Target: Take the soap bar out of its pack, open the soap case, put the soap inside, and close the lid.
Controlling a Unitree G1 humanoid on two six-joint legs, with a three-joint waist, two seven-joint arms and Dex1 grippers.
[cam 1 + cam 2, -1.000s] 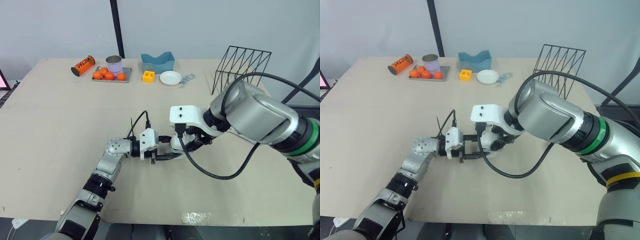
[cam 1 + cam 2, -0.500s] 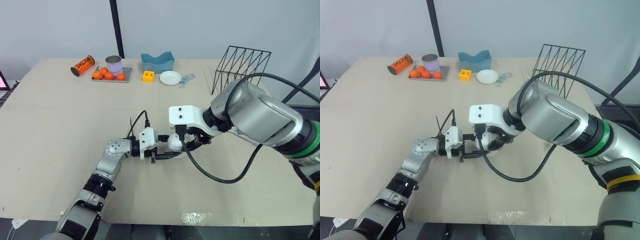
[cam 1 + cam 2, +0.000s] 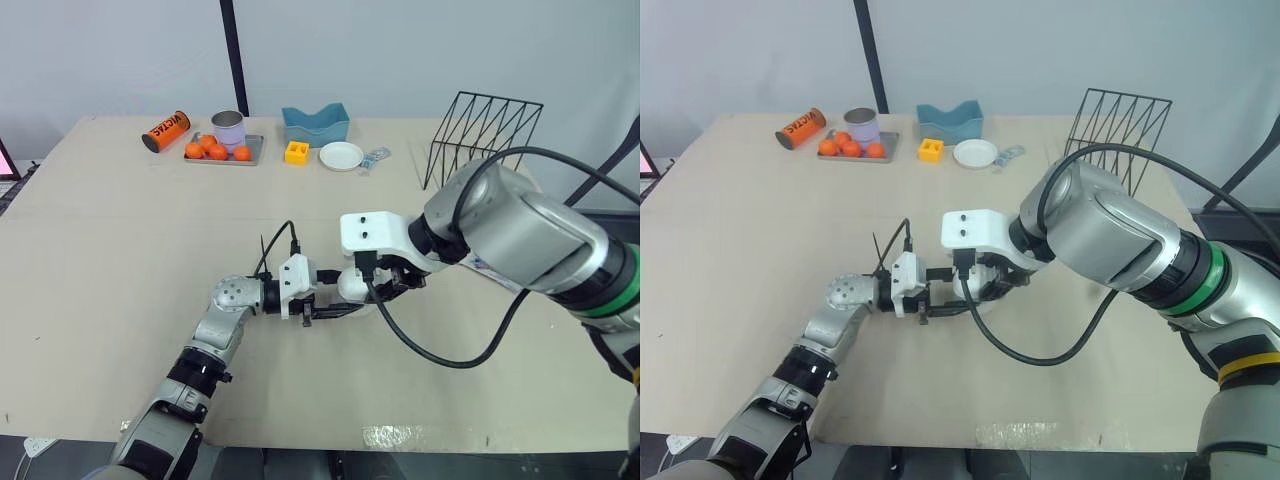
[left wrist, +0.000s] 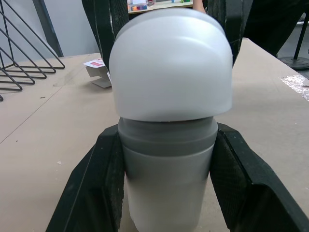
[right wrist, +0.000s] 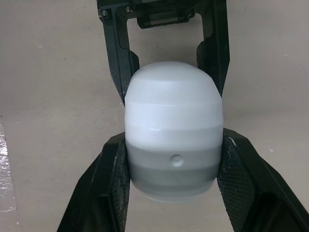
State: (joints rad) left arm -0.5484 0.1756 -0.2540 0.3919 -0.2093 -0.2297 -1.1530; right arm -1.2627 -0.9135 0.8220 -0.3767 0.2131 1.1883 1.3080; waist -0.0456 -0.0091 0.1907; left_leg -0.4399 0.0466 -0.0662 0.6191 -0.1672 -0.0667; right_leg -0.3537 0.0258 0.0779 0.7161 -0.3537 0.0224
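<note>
Hardly anything has been shifted over the last second: the right arm's white wrist housing has been nudged slightly, while the soap case [image 3: 352,284] is kept at the same spot near the middle of the table [image 3: 100,250]. On the left, the left gripper [image 4: 166,145] is closed partway onto the case, with one black finger pressed against each side of its grey band and lower white half. The case is held between the two grippers, its white lid seated on the band; whether it touches the table cannot be told. From the right, the right gripper [image 5: 174,145] is clamped likewise across the case. Along the far edge an orange can [image 3: 166,131], a tray [image 3: 254,150], a blue holder [image 3: 315,125], a white plate [image 3: 341,155] and a wire rack [image 3: 485,135] are lined up.
</note>
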